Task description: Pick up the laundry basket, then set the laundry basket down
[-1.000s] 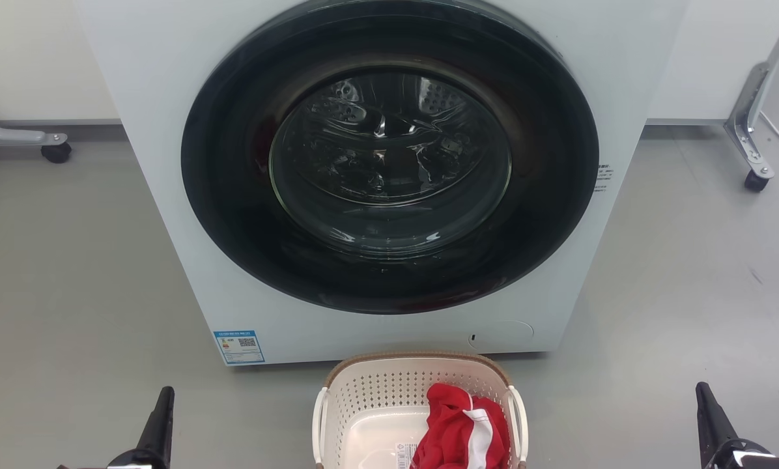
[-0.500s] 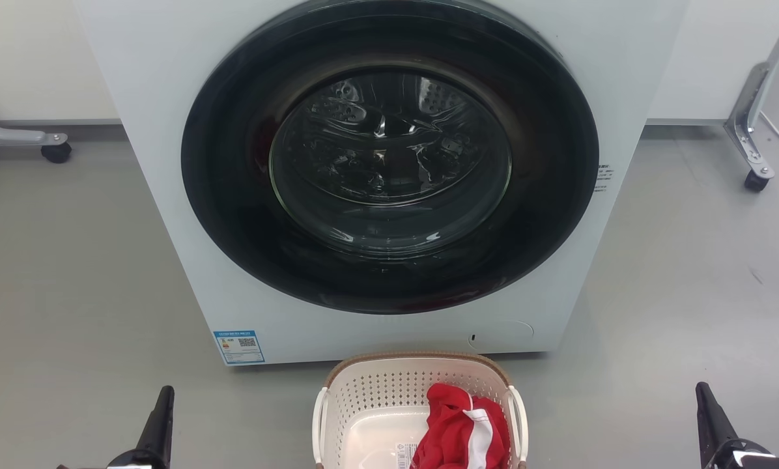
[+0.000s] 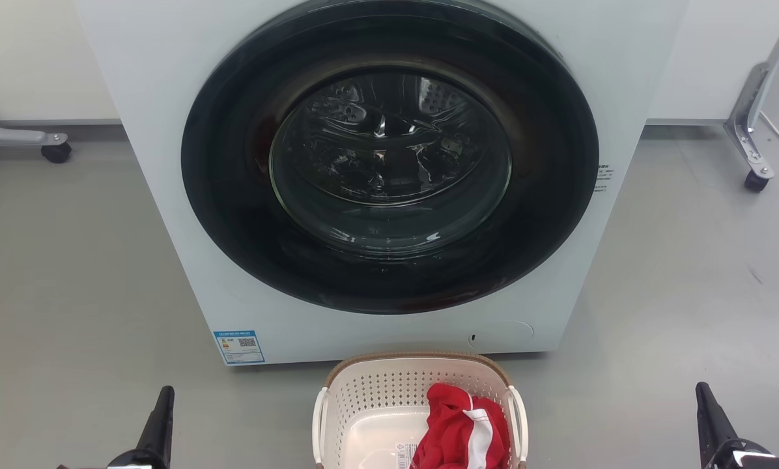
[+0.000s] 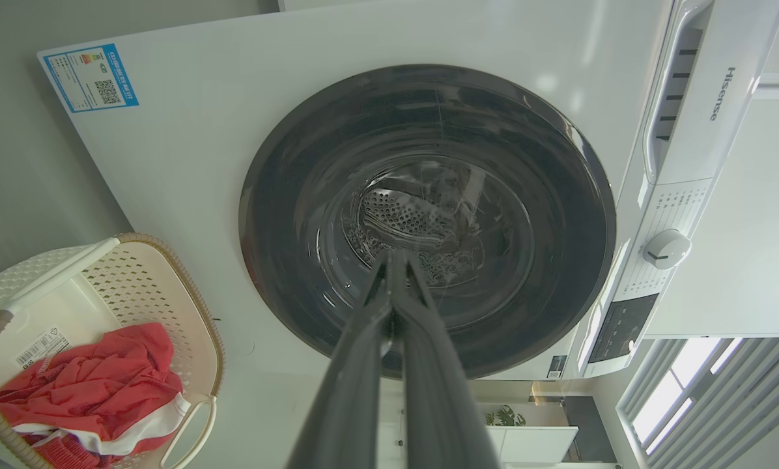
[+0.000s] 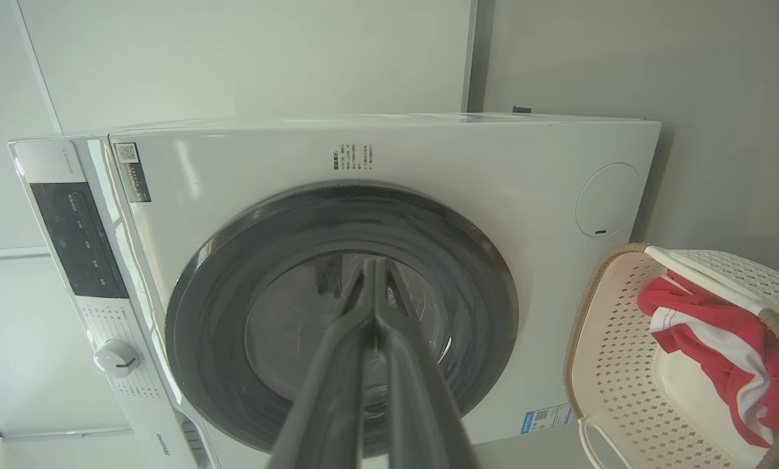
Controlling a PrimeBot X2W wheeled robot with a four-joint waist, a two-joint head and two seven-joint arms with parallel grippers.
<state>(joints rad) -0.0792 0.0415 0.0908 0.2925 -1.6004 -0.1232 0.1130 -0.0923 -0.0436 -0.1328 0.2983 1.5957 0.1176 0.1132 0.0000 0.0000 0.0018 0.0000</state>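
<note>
At the lower left of the head view, the left gripper (image 3: 165,395) is a slim black wedge tapering to a point. The right gripper (image 3: 703,391), at the lower right, looks alike, with a glossy dark base edged in white. Close up, the fingers (image 4: 357,378) are long, smooth and matte dark grey.

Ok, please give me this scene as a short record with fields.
basket: laundry basket on the floor, in front of the washer
inside basket: red and white cloth, toward its right side
washer door: shut
left hand: shut, empty, apart from the basket
right hand: shut, empty, apart from the basket
</note>
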